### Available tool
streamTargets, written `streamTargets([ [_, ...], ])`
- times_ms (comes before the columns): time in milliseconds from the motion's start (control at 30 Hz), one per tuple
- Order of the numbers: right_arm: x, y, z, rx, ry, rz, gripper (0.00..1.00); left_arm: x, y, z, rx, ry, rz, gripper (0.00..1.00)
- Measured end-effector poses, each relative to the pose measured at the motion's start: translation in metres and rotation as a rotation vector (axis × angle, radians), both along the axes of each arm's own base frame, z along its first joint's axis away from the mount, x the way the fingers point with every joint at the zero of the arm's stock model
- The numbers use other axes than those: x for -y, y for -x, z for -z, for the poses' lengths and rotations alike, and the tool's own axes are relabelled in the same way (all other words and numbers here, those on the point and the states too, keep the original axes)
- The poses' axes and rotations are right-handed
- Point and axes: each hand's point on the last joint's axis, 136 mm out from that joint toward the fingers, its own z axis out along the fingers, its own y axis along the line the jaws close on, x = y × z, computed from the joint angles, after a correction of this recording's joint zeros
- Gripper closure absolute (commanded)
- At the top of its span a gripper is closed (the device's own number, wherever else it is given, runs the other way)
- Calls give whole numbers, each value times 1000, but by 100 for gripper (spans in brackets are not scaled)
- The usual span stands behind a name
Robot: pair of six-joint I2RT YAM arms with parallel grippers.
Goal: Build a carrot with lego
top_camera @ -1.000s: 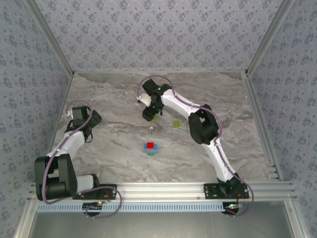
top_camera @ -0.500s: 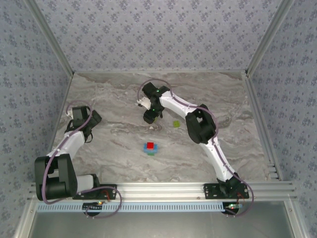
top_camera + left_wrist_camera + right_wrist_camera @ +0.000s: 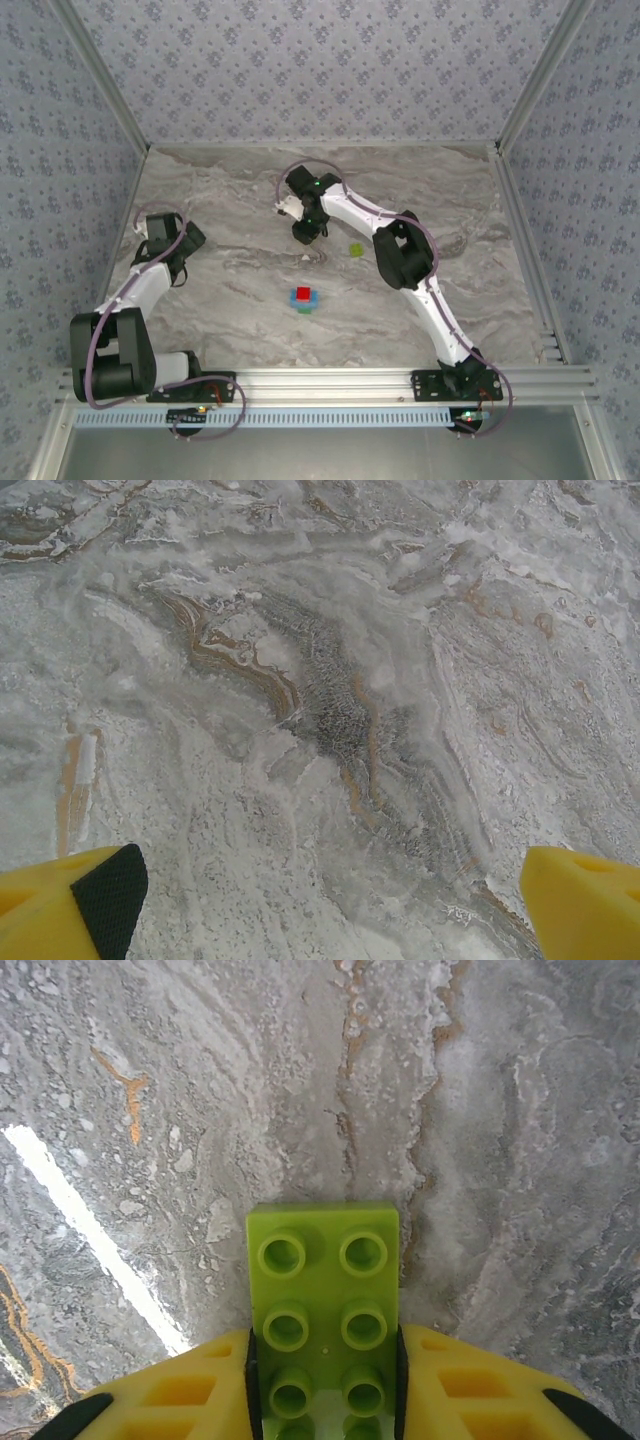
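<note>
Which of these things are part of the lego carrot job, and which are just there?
Job: lime-green brick in the right gripper; loose lime-green brick; red-topped brick stack.
Just there: marble table; patterned walls; metal rail.

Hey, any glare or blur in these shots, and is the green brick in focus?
Right wrist view: the lime-green brick is sharp between the right end effector's fingers, a bright glare streak crossing the table left of it. Left wrist view: table veining crisp. Top view: evenly lit.
</note>
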Motion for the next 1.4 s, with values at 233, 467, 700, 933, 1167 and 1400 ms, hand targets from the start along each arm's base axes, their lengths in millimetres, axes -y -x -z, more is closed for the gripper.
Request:
streamTargets([
  [233, 10, 14, -21, -16, 13, -2, 70, 0, -2, -2, 5, 1, 2, 2],
  [467, 23, 47, -114, 68, -57, -25, 70, 1, -2, -2, 5, 3, 4, 3],
  [700, 21, 114, -152, 75, -88, -126, 70, 2, -2, -2, 6, 7, 7, 3],
  [933, 15, 165, -115, -16, -16, -220, 71, 2, -2, -2, 6, 7, 7, 3],
  [1167, 19, 178, -103, -42, 4, -220, 72, 2, -2, -2, 6, 7, 7, 3],
  [1400, 17, 182, -114, -15, -28, -225, 71, 2, -2, -2, 6, 7, 7, 3],
])
